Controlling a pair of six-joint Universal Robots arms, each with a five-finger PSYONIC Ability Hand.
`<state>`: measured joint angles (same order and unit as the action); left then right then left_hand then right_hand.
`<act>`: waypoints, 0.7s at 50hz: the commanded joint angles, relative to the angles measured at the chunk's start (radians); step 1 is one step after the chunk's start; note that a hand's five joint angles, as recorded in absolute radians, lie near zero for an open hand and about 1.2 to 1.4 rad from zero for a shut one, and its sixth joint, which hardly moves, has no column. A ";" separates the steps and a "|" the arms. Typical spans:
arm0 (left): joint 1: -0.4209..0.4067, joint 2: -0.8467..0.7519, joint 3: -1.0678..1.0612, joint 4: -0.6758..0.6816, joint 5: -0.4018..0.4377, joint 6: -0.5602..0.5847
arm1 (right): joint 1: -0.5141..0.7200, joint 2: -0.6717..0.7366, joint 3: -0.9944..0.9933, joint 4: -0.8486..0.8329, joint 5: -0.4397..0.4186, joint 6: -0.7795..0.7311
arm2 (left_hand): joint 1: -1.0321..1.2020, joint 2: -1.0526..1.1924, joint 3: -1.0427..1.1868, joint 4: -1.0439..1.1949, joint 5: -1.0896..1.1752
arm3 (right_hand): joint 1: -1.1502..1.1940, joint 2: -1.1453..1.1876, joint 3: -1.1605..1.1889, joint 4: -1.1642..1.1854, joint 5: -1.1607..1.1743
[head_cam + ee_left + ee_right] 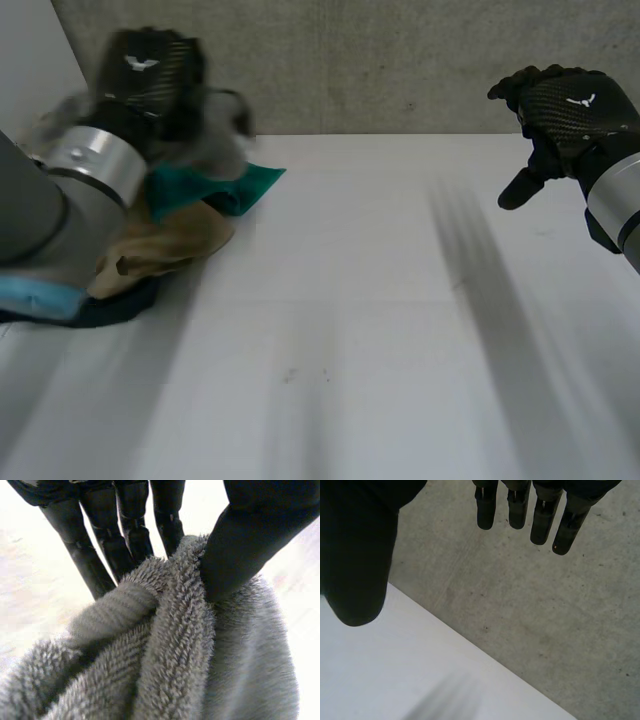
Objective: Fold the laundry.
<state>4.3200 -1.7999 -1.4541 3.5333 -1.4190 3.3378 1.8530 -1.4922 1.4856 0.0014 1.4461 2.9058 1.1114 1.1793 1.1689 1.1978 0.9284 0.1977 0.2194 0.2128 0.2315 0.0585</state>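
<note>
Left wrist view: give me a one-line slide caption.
The left hand pinches a bunched grey towel between thumb and straight fingers over the white table.

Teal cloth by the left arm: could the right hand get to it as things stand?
Probably not cleanly. The table between lies bare and the right hand is open, but the left hand, pinching a grey towel, crowds the teal cloth.

A smooth white table (380, 330) carries a heap of laundry near its far left corner: a crumpled teal cloth (250, 185) at the back, a rumpled tan cloth (170, 245) touching it in front, and a dark navy cloth (115, 308) under the tan one
</note>
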 commanded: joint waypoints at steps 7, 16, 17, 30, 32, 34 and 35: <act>-0.258 -0.144 -0.100 -0.102 0.137 -0.058 | 0.002 -0.008 -0.002 0.000 -0.004 0.003 | -0.936 -1.004 -0.994 -1.022 -0.928 | -0.023 -0.045 -0.038 -0.057 -0.058; -0.117 -0.061 -0.077 -0.174 0.085 -0.018 | 0.003 0.003 -0.014 0.021 -0.047 -0.062 | -0.930 -0.998 -0.988 -1.017 -0.922 | -0.023 -0.045 -0.038 -0.057 -0.058; -0.102 -0.050 -0.086 -0.177 0.074 -0.018 | 0.003 0.003 -0.014 0.031 -0.055 -0.075 | -0.930 -0.998 -0.988 -1.017 -0.922 | -0.023 -0.045 -0.038 -0.057 -0.058; -0.063 -0.036 -0.256 -0.217 0.022 0.046 | -0.003 0.079 -0.015 0.350 -0.105 -0.416 | -0.845 -0.913 -0.903 -0.932 -0.837 | -0.023 -0.045 -0.038 -0.057 -0.058; -0.063 -0.041 -0.264 -0.221 0.022 0.064 | -0.009 0.105 -0.007 0.365 -0.096 -0.431 | -0.845 -0.913 -0.903 -0.931 -0.837 | -0.023 -0.045 -0.038 -0.057 -0.058; -0.066 -0.051 -0.267 -0.220 0.017 0.097 | -0.024 0.145 0.011 0.365 -0.102 -0.432 | -0.842 -0.910 -0.900 -0.929 -0.834 | -0.023 -0.045 -0.038 -0.057 -0.058; -0.066 -0.056 -0.266 -0.218 0.014 0.107 | -0.026 0.154 0.019 0.359 -0.105 -0.427 | -0.842 -0.910 -0.900 -0.929 -0.834 | -0.016 -0.038 -0.031 -0.050 -0.051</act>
<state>4.2564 -1.8341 -1.6929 3.3254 -1.4019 3.3710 1.8494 -1.4349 1.4638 0.3157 1.3429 2.5262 0.2023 0.2077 0.2132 0.2057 0.0497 0.1977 0.2194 0.2128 0.2315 0.0585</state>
